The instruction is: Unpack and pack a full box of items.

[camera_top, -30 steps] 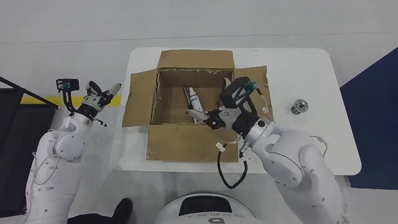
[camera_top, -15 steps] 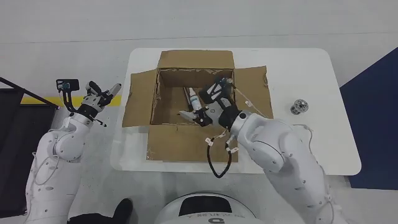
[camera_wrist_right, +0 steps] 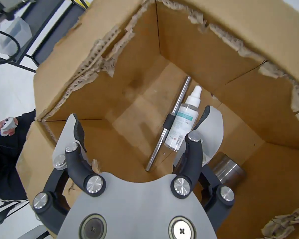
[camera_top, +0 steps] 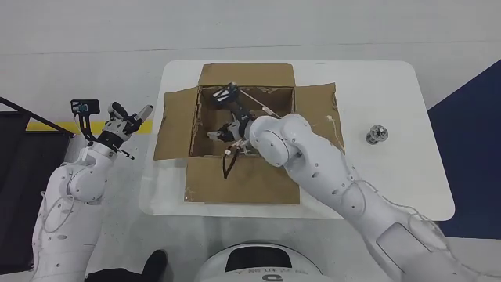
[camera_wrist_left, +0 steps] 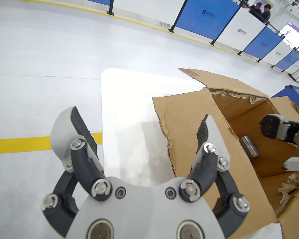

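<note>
Top view: the box (camera_top: 235,180) stands open on the left half of the tabletop (camera_top: 376,94), all four flaps folded out, and one small metal piece (camera_top: 377,134) lies on the tabletop well to the right of it. On that evidence the unpacking is judged barely begun, with one item out, several left inside and repacking not yet started. The right arm reaches from the near right into the box. The right wrist view gives the contents. A bottle (camera_wrist_right: 183,121) and a metal rod (camera_wrist_right: 180,98) lie side by side on the box floor, touching or nearly so, and a short metal cylinder (camera_wrist_right: 228,169) lies near them by a wall. The right gripper (camera_wrist_right: 142,118) hangs inside the box above the floor with its fingers apart and nothing between them, one finger just beside the bottle. Which item it is meant for cannot be told. The left wrist view looks across the left flap into the box and picks up the cylinder and the right arm beyond it, with the torn cardboard edges plain. The left gripper (camera_wrist_left: 139,115) is spread wide and empty. The top view places it left of the tabletop's left edge, over the floor, well apart from the box. Remaining work, as judged: lift out the bottle, rod and cylinder, then return everything to the box.
</note>
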You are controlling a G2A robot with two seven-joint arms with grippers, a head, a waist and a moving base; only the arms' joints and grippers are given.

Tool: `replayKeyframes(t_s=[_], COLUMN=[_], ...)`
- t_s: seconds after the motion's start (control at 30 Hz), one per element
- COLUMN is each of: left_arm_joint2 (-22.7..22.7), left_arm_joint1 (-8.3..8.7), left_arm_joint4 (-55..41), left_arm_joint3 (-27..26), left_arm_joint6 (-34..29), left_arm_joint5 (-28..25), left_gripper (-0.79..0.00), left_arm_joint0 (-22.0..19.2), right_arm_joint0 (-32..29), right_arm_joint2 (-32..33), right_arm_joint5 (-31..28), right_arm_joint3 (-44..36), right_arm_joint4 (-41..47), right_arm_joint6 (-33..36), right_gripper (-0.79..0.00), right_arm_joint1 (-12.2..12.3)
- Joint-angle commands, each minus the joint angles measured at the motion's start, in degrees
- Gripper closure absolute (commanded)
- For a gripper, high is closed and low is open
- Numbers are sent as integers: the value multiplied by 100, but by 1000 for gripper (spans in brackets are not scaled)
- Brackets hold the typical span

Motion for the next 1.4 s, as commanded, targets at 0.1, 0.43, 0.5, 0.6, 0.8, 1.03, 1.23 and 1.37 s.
replayKeyframes(t_s=[0.1, 0.43, 0.5, 0.6, 0.8, 1.03, 1.23, 1.37], left_arm_joint2=[0, 0, 0, 0, 0, 0, 0, 0], left_arm_joint1=[0, 0, 0, 0, 0, 0, 0, 0], left_arm_joint4=[0, 0, 0, 0, 0, 0, 0, 0], left_arm_joint3=[0, 0, 0, 0, 0, 0, 0, 0], left_arm_joint6=[0, 0, 0, 0, 0, 0, 0, 0], left_arm_joint5=[0, 0, 0, 0, 0, 0, 0, 0], left_gripper=[-785, -785, -785, -785, -785, -785, -785, -785], left_arm_joint0=[0, 0, 0, 0, 0, 0, 0, 0], right_arm_joint0=[192, 626, 702, 775, 817, 932, 1045, 1109], right_arm_joint2=[-193, -480, -513, -556, -652, -841, -921, -900], right_arm_joint5=[350, 506, 516, 561, 460, 411, 471, 477], right_arm_joint3=[576, 1811, 2032, 2331, 2738, 3220, 3540, 3704], right_arm_joint4=[11, -226, -203, -200, -97, -134, -135, -90], right_arm_joint6=[29, -485, -554, -647, -740, -706, -680, -605], right_gripper=[-779, -785, -785, -690, -582, -517, -345, -296], right_arm_joint1=[-143, -417, -478, -558, -704, -899, -1061, -1136])
